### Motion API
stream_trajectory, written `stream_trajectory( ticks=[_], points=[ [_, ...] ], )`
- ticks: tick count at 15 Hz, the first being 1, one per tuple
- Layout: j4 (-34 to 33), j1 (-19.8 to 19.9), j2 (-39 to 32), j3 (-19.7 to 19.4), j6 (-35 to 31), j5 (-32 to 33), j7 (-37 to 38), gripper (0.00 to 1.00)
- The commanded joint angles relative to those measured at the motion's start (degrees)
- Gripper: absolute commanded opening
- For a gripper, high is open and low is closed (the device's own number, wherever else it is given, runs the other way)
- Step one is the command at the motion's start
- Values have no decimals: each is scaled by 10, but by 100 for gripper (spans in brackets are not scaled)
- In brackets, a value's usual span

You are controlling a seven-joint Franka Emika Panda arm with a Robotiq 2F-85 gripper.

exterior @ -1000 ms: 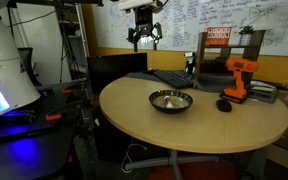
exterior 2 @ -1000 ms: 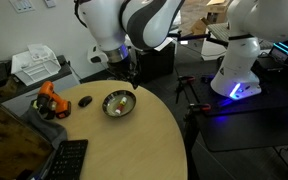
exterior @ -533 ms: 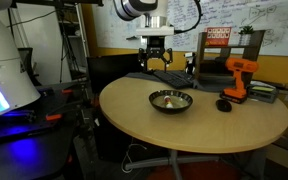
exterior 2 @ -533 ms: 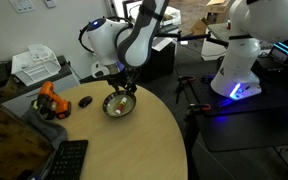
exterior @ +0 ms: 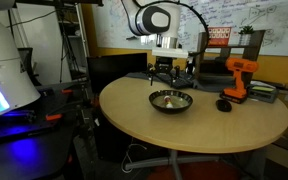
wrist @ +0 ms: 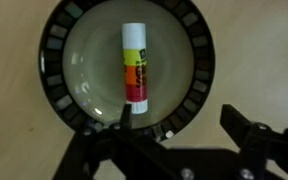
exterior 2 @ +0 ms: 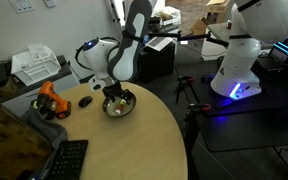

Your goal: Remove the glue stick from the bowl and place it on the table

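The glue stick [wrist: 134, 64] lies in the middle of the bowl [wrist: 199, 60] in the wrist view, white with yellow, orange and red bands. The dark bowl [exterior: 171, 101] sits on the round tan table [exterior: 204, 125] in both exterior views; it also shows in an exterior view [exterior 2: 117, 104]. My gripper [wrist: 179, 112] is open and empty, hovering just above the bowl's rim, one finger over the bowl's inside near the stick's red end, the other outside the rim. In an exterior view the gripper [exterior: 170, 77] hangs just above the bowl.
An orange drill [exterior: 239, 78] and a black mouse [exterior: 224, 104] stand on the table beyond the bowl; the drill [exterior 2: 50, 99] and the mouse [exterior 2: 85, 100] also show in an exterior view. A keyboard [exterior 2: 68, 160] lies on the round tan table. A white robot base [exterior 2: 246, 50] stands nearby.
The arm has come down from high above the table to just over the bowl. The gripper stays open. The bowl and glue stick have not moved.
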State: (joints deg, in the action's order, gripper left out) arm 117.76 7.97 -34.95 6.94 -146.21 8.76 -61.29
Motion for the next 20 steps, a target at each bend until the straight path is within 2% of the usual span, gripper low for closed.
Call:
stream_trajectory(
  ticks=[1, 6, 7, 10, 11, 12, 14, 18, 20],
  points=[
    [-40, 7, -40, 7, -1, 8, -14, 100],
    [-79, 22, -85, 11, -4, 2, -16, 97],
    [-86, 26, -94, 11, -2, 3, -18, 92],
    [-106, 37, -117, 16, 4, 1, -22, 76],
    [-112, 41, -123, 18, 5, 0, -24, 61],
    [-117, 41, -129, 17, 6, 1, -22, 52],
    [-126, 41, -138, 18, 9, 3, -20, 41],
    [-136, 39, -146, 21, 14, 6, -19, 9],
    [-127, 42, -132, 26, 26, 0, -17, 8]
  ],
)
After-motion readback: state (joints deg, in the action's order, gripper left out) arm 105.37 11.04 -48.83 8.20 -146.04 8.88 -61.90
